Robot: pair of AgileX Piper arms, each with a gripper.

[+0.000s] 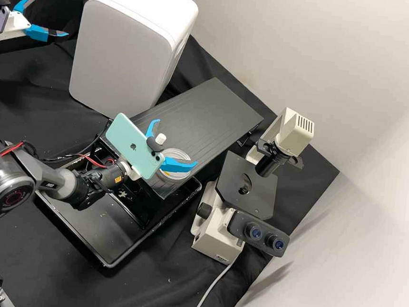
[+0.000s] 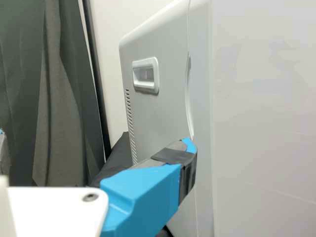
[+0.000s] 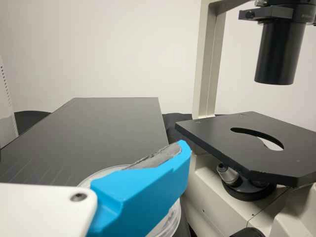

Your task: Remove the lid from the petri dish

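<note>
Since the job is to take the lid off, the right gripper [image 1: 177,141] sits low at the petri dish [image 1: 169,175]. The dish rests on the near end of a black ridged plate [image 1: 202,120], just beside the microscope [image 1: 248,200]. The gripper's two blue fingers [image 1: 179,163] are wide apart. One lies across the top of the clear lid [image 3: 103,177] and the other points up and away, so nothing is pinched yet. I think the fingers are open that wide because the lid is round and broad, and they need room to go around its edge. The lid looks to be on the dish (it is see-through, so this is hard to tell for sure). The left gripper [image 1: 51,16] hangs high and far off, near the big white box [image 1: 128,46], with its fingers apart and nothing in them. That spot seems picked so it is out of the way. Below the plate lies a black tray [image 1: 107,231] on the cloth-covered table [image 1: 52,92].
</note>
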